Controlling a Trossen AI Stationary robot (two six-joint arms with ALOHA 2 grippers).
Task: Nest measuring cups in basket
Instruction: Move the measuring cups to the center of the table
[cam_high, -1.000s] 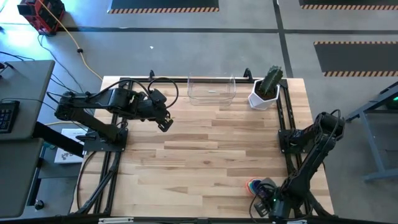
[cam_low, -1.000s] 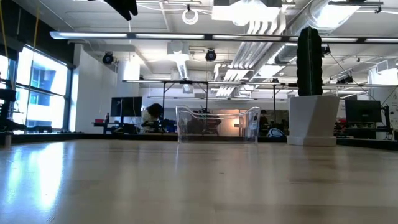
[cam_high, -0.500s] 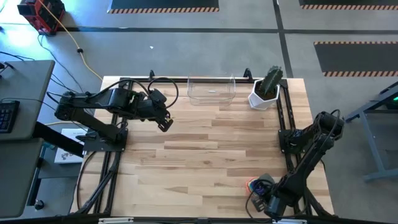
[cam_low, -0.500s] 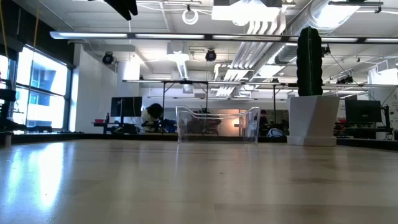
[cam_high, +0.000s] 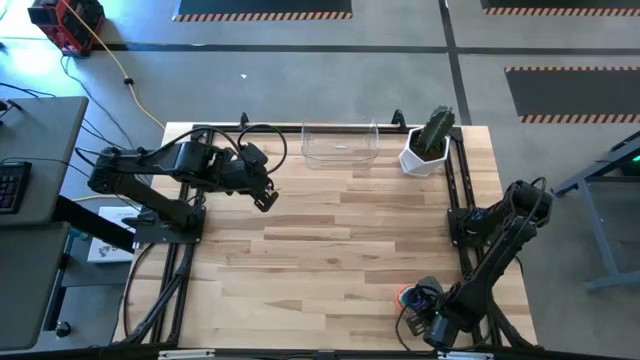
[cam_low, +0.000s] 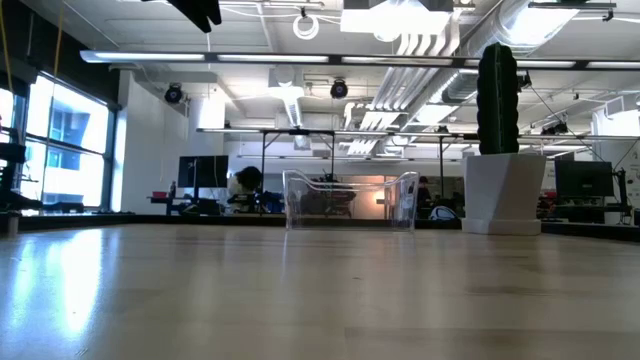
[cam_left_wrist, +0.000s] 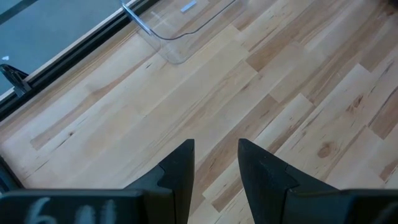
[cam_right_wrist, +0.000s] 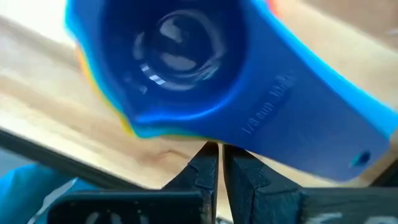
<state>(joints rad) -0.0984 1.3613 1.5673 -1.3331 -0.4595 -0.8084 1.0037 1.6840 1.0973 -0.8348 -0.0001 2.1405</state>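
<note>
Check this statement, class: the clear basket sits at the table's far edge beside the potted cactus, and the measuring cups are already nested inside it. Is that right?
Not quite. The basket does sit at the far edge beside the potted cactus, but it holds no cups. The high view shows the measuring cups stacked near the table's front edge, by the right gripper.

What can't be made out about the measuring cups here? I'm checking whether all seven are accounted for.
- Cup count: in the high view the right gripper and arm cover the measuring cups.
- Right wrist view: the blue cup is on top, hiding those nested beneath.
- Low view: the cups fall outside it.
</note>
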